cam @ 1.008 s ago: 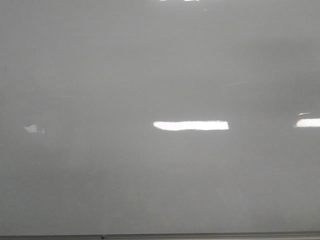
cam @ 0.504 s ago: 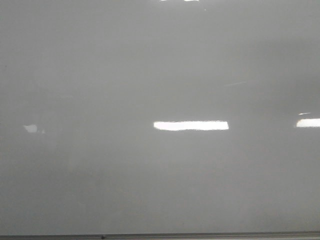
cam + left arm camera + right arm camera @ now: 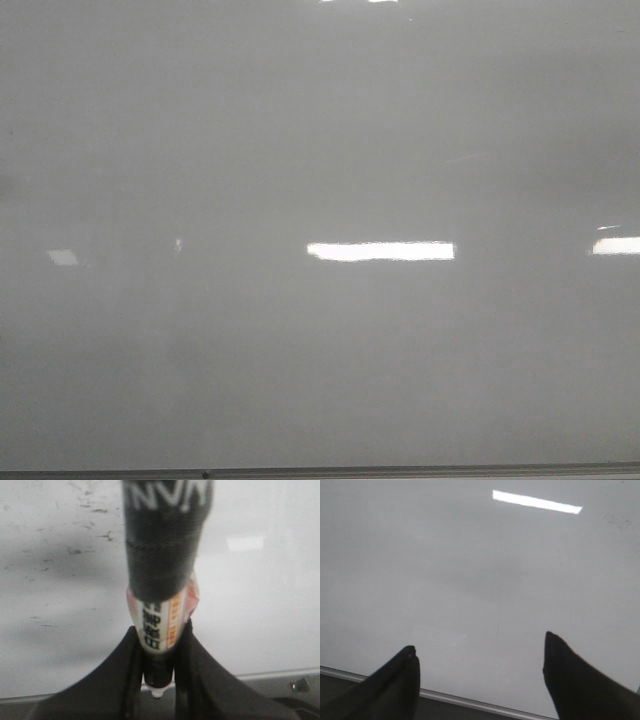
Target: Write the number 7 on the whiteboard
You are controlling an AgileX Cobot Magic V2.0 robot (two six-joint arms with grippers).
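Note:
The whiteboard [image 3: 320, 330] fills the front view, glossy pale grey, with bright light reflections and a thin grey frame edge along the bottom. No number 7 shows on it in any view. Neither gripper shows in the front view. In the left wrist view my left gripper [image 3: 160, 645] is shut on a marker [image 3: 165, 570] with a black cap and a white printed label; it hangs over the whiteboard [image 3: 260, 605] near its frame edge. In the right wrist view my right gripper [image 3: 480, 652] is open and empty above the whiteboard [image 3: 470, 570].
Faint dark smudges [image 3: 95, 525] of old ink mark the board in the left wrist view. The board's grey frame edge [image 3: 470, 700] runs under the right gripper, and a frame edge with a small screw [image 3: 300, 684] shows beside the left gripper.
The small reflection at the left of the board has changed shape and a faint bright spot has appeared beside it. Nothing has been drawn on the board.

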